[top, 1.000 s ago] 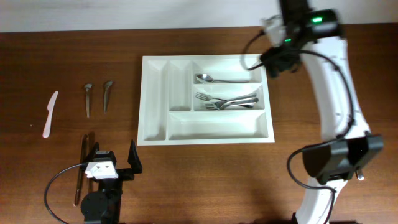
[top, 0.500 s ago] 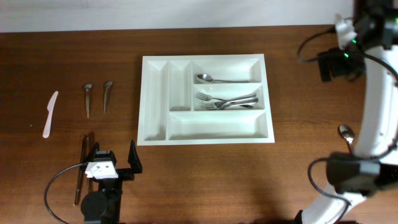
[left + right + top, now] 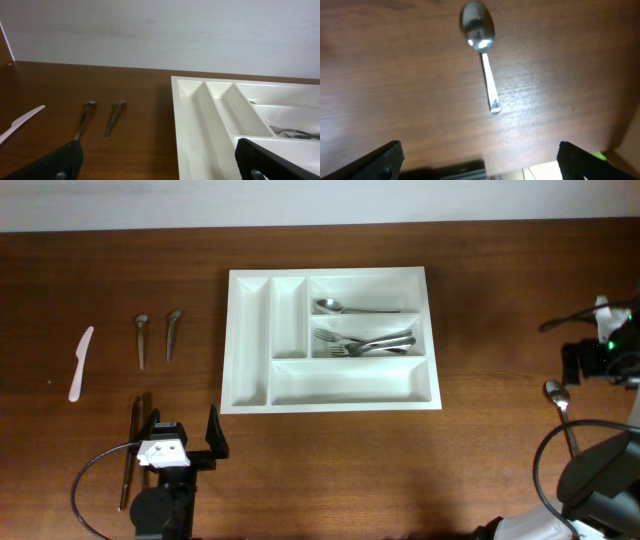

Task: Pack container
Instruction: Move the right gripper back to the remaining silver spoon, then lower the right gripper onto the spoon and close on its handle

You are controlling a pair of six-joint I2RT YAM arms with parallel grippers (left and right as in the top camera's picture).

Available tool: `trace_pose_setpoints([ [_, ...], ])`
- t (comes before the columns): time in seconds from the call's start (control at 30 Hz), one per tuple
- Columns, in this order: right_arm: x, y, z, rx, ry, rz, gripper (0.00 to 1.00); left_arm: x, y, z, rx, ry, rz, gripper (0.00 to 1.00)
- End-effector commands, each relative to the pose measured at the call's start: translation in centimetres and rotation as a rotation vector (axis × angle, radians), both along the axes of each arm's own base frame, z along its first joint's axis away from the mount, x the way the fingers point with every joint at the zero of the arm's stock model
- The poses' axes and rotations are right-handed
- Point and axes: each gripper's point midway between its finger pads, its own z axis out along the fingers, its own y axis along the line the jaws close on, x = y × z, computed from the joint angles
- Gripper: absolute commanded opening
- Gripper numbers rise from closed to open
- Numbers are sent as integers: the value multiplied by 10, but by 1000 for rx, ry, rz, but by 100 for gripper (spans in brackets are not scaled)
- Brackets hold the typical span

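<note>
Brown wooden table (image 3: 480,270) fills the overhead view, with a pale wall behind it. At the middle lies the white tray (image 3: 345,383), flat and with its long side across. One spoon (image 3: 360,307) lies in its top long compartment and some forks (image 3: 365,343) in the middle one. The bottom long compartment and the two narrow ones on the left hold nothing.

The left gripper (image 3: 183,430) hovers near the tray's front left corner, its fingers wide apart and holding nothing. Its wrist view looks along the tray's left part. Just beside it on the left lie two dark thin sticks (image 3: 128,455). Farther back are two small metal utensils (image 3: 141,340) and a white plastic knife (image 3: 80,363).

The right gripper (image 3: 590,365) is well apart from the tray, at the table's right edge. It is also spread wide and empty, above a second spoon (image 3: 482,55) on the wood.
</note>
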Motion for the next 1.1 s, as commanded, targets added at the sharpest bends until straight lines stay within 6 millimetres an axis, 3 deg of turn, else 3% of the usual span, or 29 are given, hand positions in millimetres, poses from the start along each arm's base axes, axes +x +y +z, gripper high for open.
trace_pose_setpoints([
  [0.0,-8,-2,-18,61,12,103,99,0,0,-1,8,0,-4,99],
  [0.4,-29,-15,-83,88,34,154,99,0,0,-1,8,0,-4,99],
  [0.63,-17,-20,-107,69,-19,155,99,0,0,-1,8,0,-4,99],
  [0.9,-15,-22,-144,116,31,153,99,0,0,-1,8,0,-4,99],
  [1.07,-14,-22,-156,128,45,152,99,0,0,-1,8,0,-4,99],
])
